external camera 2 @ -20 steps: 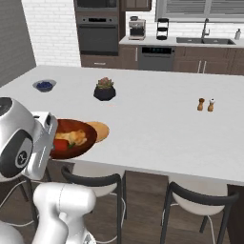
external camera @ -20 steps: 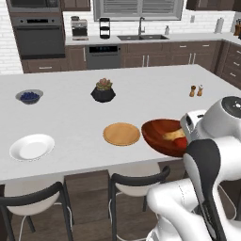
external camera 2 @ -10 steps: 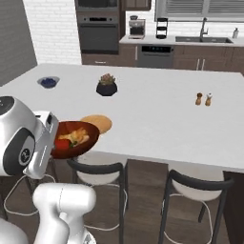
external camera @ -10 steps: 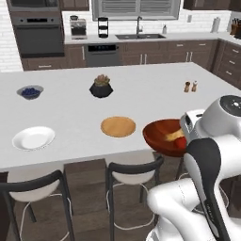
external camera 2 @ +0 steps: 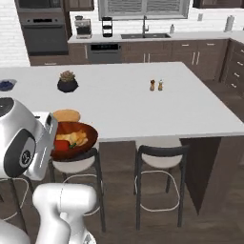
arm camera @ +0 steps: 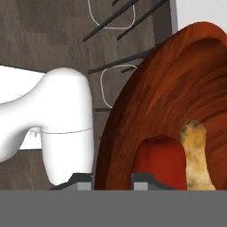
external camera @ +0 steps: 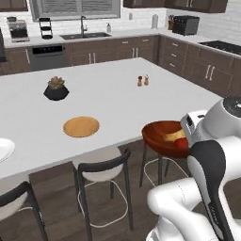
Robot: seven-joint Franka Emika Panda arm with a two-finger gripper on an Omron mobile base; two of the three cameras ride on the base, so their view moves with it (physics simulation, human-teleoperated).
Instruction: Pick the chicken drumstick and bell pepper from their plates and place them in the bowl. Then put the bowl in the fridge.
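Observation:
My gripper [arm camera: 113,179] is shut on the rim of the reddish-brown bowl [arm camera: 177,88], one fingertip inside the wall and one outside. The bowl [external camera: 162,136] hangs in the air just off the island's front edge, above a stool, close to my white hand. Inside it lie the golden chicken drumstick [arm camera: 195,150] and the red bell pepper [arm camera: 159,162]; the right base view shows both, the drumstick [external camera 2: 75,138] and the pepper [external camera 2: 61,145], in the bowl [external camera 2: 83,143]. The tan wooden plate [external camera: 81,126] lies bare on the island, and the white plate [external camera: 2,149] peeks in at the left edge. The fridge is out of view.
The white island counter [external camera: 117,99] carries a black plant pot [external camera: 56,89], two small shakers [external camera: 142,80] and a small berry bowl [external camera 2: 5,85]. Dark stools [external camera: 101,169] stand along its front edge, another [external camera 2: 159,152] to the right. Open wood floor lies beyond the island's right end.
The whole picture has shifted: the base has backed off and turned right, away from the island. The bowl stays in my shut gripper and now hangs past the counter's edge over the stools.

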